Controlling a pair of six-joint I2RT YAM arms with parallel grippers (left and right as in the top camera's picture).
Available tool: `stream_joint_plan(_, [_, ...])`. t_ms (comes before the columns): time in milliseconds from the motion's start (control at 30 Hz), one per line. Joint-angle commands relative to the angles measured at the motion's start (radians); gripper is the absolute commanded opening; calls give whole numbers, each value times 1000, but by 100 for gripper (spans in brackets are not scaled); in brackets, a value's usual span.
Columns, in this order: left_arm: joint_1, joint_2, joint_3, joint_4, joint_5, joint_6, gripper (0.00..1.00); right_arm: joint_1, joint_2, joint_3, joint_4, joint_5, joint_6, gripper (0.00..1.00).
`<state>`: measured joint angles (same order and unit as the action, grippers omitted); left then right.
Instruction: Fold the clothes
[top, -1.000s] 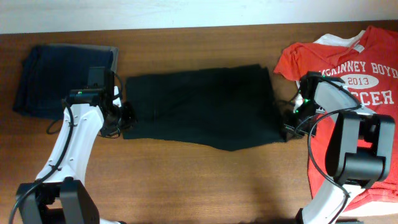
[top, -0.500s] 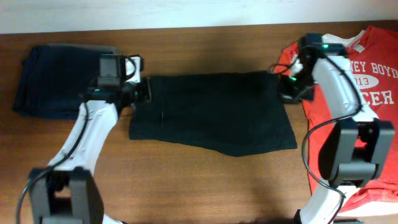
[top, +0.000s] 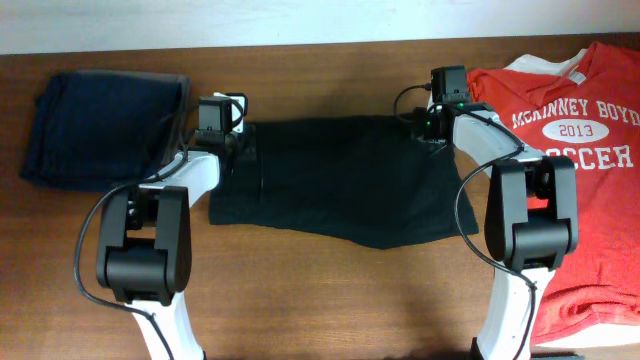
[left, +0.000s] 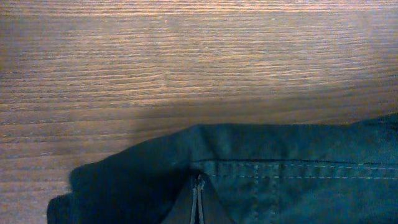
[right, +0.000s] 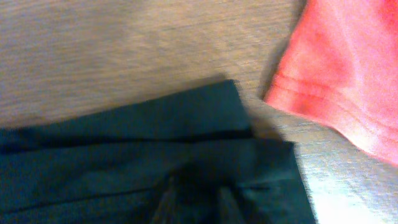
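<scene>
The black shorts (top: 340, 185) lie flat across the middle of the table. My left gripper (top: 240, 140) is at their far left corner. In the left wrist view its fingers (left: 199, 200) are pressed together on a pinched-up fold of the shorts (left: 292, 186) beside a stitched hem. My right gripper (top: 432, 128) is at the far right corner. In the blurred right wrist view its fingers (right: 198, 202) are apart and rest on the shorts (right: 124, 155), with dark fabric between them.
The red T-shirt (top: 580, 130) with white lettering lies at the right; its sleeve edge (right: 336, 74) is close to the shorts' corner. A folded navy-blue garment (top: 100, 125) lies at the far left. Bare wood runs along the near side of the table (top: 330, 300).
Both grippers have moved from the shorts' near corners up to the far corners, then a little inward. The shorts have shifted slightly toward the near-right.
</scene>
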<state>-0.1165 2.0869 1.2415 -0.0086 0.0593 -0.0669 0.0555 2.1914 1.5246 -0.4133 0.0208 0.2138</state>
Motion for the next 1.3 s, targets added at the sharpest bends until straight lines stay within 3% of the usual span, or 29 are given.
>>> stream_joint_plan(0, [8, 31, 11, 17, -28, 82, 0, -3, 85, -14, -24, -2, -5, 23])
stream_joint_plan(33, [8, 13, 36, 14, -30, 105, 0, -5, 65, -5, -29, -2, -8, 22])
stream_joint_plan(67, [8, -18, 62, 7, -30, 106, 0, -4, 34, 3, -29, -2, -8, 30])
stream_joint_plan(167, [8, -142, 109, -21, -30, 105, 1, -3, -80, 37, -70, -12, -84, 74])
stream_joint_plan(233, [3, -231, 113, -89, 4, 105, 1, -3, -185, 44, -131, -93, -87, 75])
stream_joint_plan(300, [-1, -302, 113, -272, 79, 61, 2, -1, -286, 44, -277, -374, -87, 75])
stream_joint_plan(333, [-1, -317, 113, -399, 130, -4, 2, 3, -325, 44, -369, -559, -87, 68])
stream_joint_plan(433, [-2, -305, 108, -677, 353, -45, 2, 47, -335, 33, -574, -717, -87, 17])
stream_joint_plan(500, [-8, -301, 98, -781, 444, -45, 1, 109, -323, -29, -569, -692, -87, 4])
stream_joint_plan(600, [-39, -301, 43, -834, 432, -45, 1, 215, -312, -192, -438, -679, -58, 4])
stream_joint_plan(767, [-46, -301, -118, -739, 256, -57, 1, 319, -300, -470, -133, -679, 23, 5])
stream_joint_plan(933, [-46, -299, -263, -683, 115, -127, 6, 325, -300, -623, -65, -611, 39, 11])
stream_joint_plan(1067, [-44, -303, -269, -693, 75, -127, 1, 323, -303, -624, -74, -652, 117, 8])
stream_joint_plan(1167, [-32, -407, -79, -871, 84, -127, 1, 323, -375, -510, -182, -800, 71, 10])
stream_joint_plan(1267, [-34, -509, -1, -792, 206, -127, 1, 322, -457, -416, -224, -798, 71, 14])
